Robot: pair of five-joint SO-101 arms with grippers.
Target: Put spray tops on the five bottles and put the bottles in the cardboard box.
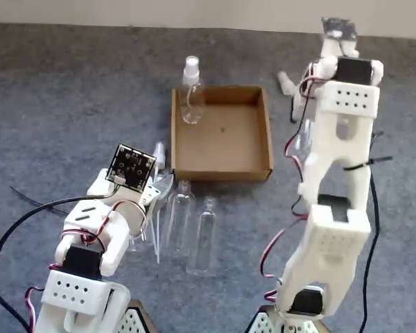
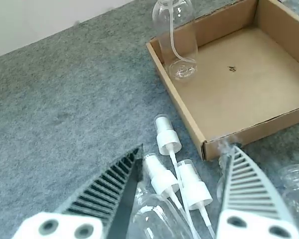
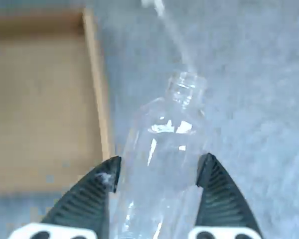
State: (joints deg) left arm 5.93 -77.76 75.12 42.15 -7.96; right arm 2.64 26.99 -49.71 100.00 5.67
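– cardboard box (image 1: 222, 173): anything in it yet?
– one capped bottle (image 1: 192, 97), standing upright inside at the box's 11 o'clock. its base is inside and its spray head above the rim. so one of five is topped, and it's boxed.
– the other four?
– all bare. the right gripper (image 3: 160, 159), at the box's 3 o'clock, looks clamped on a bare bottle (image 3: 164, 129) just beside the box wall. a loose top (image 1: 284, 82) lies at 1 o'clock. two bottles (image 1: 180, 215) lie side by side at 6 o'clock.
– and the left gripper (image 2: 185, 148)?
– at 7 o'clock, spread wide and holding nothing. it hangs above three tops (image 2: 159, 177) lying close together, with a fifth bottle (image 2: 154, 219) under it.
– what's left?
– by my reading, four tops to fit and four bottles to settle in the box.
– anything unclear?
– from above, the left arm hides most of the fifth bottle and the right arm covers most of its own. that one is lifted off the grey carpet (image 1: 69, 104).
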